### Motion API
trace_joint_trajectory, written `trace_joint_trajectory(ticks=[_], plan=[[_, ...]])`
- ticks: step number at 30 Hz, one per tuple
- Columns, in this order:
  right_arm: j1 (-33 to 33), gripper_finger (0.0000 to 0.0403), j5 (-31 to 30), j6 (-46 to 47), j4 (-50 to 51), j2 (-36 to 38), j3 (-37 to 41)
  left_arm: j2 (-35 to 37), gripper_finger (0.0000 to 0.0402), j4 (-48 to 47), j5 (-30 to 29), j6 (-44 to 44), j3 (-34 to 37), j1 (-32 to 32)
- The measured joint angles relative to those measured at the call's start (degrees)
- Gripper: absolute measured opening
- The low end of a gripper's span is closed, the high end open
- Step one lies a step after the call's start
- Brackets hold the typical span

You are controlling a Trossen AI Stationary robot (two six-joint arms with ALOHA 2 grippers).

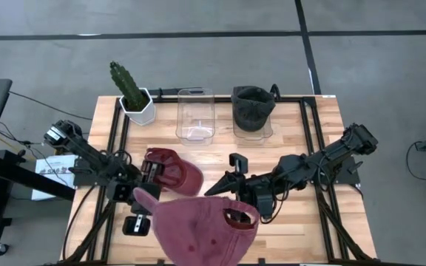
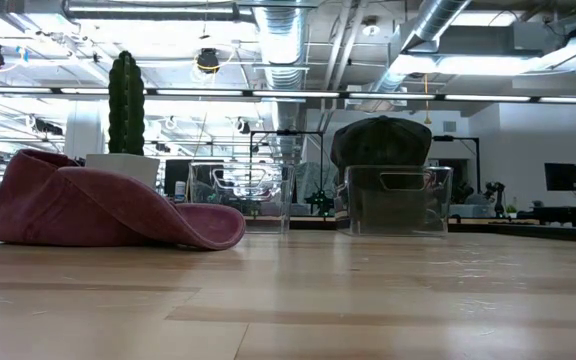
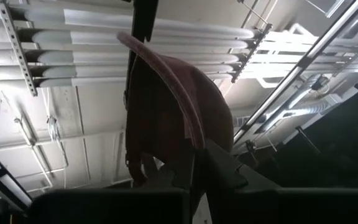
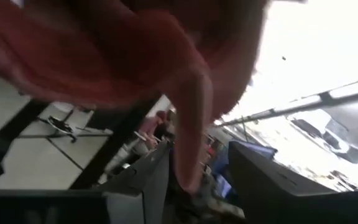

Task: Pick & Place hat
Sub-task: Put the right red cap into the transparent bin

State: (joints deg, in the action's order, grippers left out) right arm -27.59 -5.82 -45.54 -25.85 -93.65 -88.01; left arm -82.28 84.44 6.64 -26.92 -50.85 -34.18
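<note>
- Overhead, two red hats show: one hat (image 1: 198, 229) held up close to the camera at the lower middle of the high view, and a second hat (image 1: 172, 170) lying on the desk (image 1: 324, 222) left of centre.
- Left gripper (image 1: 140, 210) sits at the lower left, at the raised hat's brim; in the left wrist view its jaws are closed on the brim edge of the hat (image 3: 179, 118), which rises above them against the ceiling.
- Right gripper (image 1: 244, 210) sits just right of centre, at the raised hat's back opening; in the right wrist view a strip of the hat (image 4: 188, 124) runs down between the jaws, which are closing on it.
- At the upper middle of the high view stands an empty clear bin (image 1: 195, 114), and to its right a second bin (image 1: 254, 131) with a dark hat (image 1: 252, 106) on it.
- Upper left of the desk holds a cactus (image 1: 126, 83) in a white pot (image 1: 139, 109).
- Low view: the second hat (image 2: 108, 205) rests on the desk at left, cactus (image 2: 125, 90) behind it, dark hat (image 2: 381, 140) on its bin at right of centre.
</note>
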Motion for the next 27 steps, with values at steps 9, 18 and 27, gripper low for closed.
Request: trace_joint_trajectory(ticks=[9,18,27], plan=[[0.2,0.0088,2.9,-0.1,-0.7,0.0,0.0,0.0,0.0017,0.0,-0.3,0.7,0.0,1.7],[2.2,0.0007,4.0,2.2,0.5,0.0,0.0,0.1,0.0018,-0.1,-0.6,1.1,0.0,2.1],[0.9,0.0003,2.4,2.6,3.8,0.1,-1.6,0.6,0.0044,-4.6,-0.8,5.1,-0.1,2.9]])
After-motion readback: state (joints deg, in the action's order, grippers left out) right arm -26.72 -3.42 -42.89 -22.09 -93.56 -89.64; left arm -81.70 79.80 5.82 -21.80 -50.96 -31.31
